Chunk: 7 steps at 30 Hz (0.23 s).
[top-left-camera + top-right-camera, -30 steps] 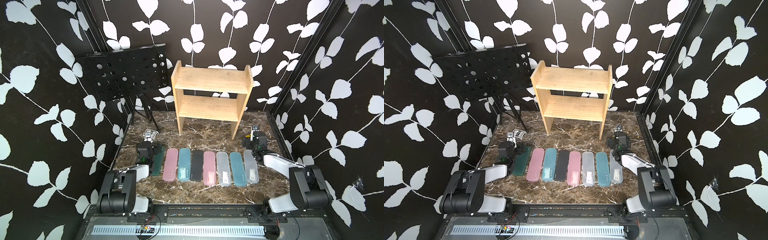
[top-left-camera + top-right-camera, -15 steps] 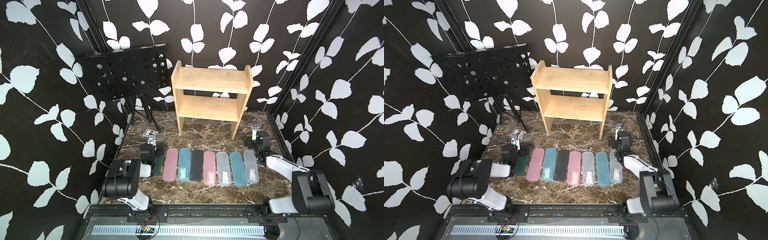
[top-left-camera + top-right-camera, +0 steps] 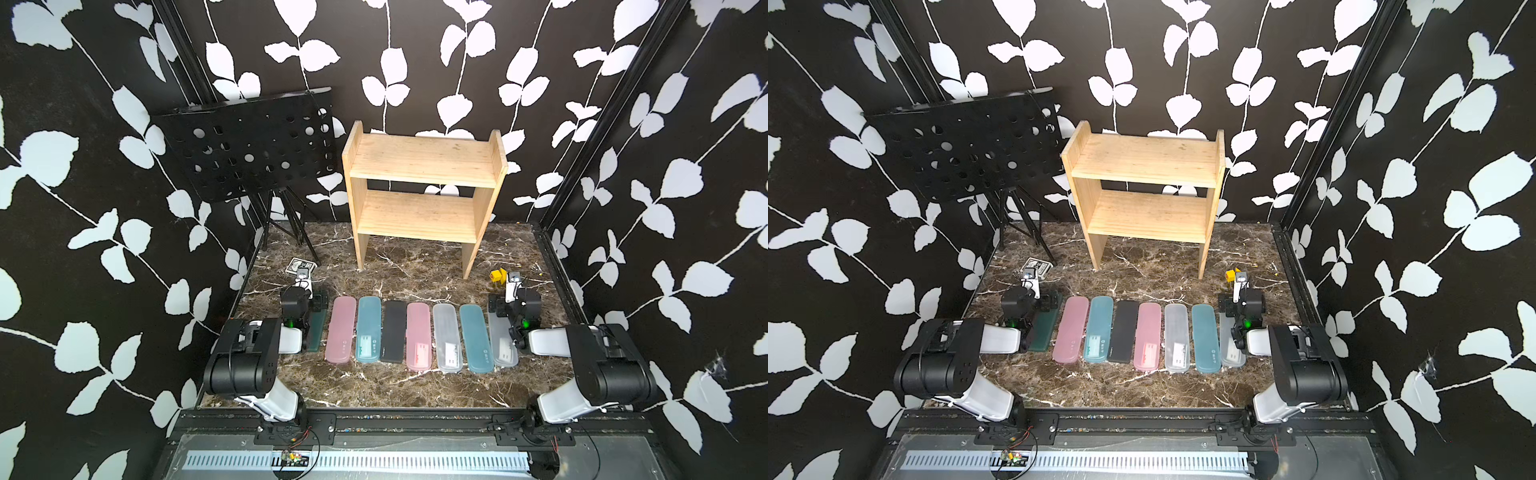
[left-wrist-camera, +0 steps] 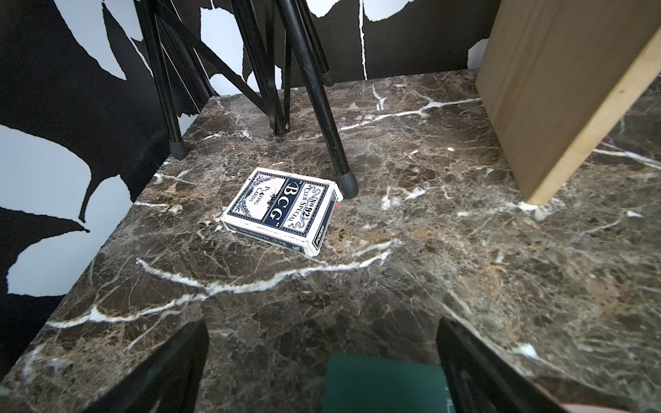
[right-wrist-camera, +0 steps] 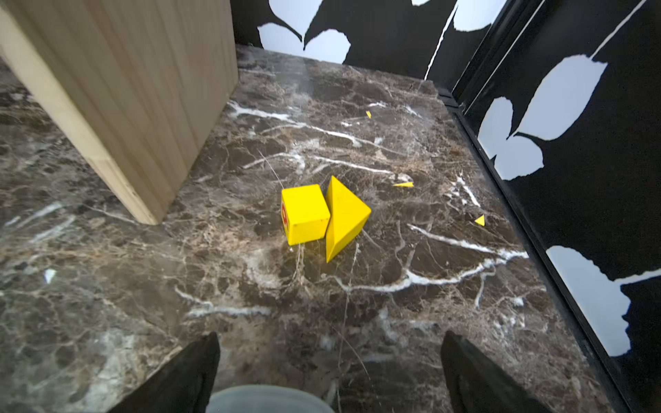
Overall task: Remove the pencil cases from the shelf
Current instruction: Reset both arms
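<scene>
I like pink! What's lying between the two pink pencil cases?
A teal case and a black case lie there side by side; both top views show them.

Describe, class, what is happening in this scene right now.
Both tiers of the light wooden two-tier shelf are bare. Eight slim plastic pencil cases lie side by side on the brown marble tabletop. The left tool hangs open over the dark green case, the right tool over a frosted clear case; neither grips anything.
</scene>
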{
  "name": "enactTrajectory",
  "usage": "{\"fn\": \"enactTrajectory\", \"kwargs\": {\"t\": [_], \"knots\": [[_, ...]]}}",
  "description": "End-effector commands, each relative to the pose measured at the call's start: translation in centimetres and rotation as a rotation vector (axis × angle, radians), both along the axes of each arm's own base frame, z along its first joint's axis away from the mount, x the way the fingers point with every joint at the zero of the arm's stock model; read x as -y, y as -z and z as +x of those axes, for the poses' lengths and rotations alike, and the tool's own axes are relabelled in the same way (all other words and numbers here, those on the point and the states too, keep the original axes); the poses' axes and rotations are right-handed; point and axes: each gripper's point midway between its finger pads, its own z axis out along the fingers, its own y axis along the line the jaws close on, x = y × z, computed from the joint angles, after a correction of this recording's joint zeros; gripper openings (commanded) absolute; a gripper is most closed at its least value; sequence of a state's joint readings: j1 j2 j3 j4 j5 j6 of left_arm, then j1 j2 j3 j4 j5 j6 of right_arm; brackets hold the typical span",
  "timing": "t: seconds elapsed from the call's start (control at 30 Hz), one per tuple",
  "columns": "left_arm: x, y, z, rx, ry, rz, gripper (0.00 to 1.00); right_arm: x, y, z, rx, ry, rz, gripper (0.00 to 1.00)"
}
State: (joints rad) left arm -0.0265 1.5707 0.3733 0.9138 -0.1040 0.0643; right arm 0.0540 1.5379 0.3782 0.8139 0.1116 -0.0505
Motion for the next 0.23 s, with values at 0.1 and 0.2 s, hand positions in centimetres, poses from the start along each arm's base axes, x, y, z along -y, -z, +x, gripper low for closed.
{"fn": "enactTrajectory", "kwargs": {"t": [0.1,0.2], "knots": [[0.35,-1.22,0.51,0.025,0.016,0.009,0.99,0.10,-2.01,0.73,0.074,0.012,0.021,0.99],[0.40,-1.29,0.50,0.028,0.016,0.012,0.99,0.13,-2.02,0.84,0.073,0.014,0.022,0.99]]}}
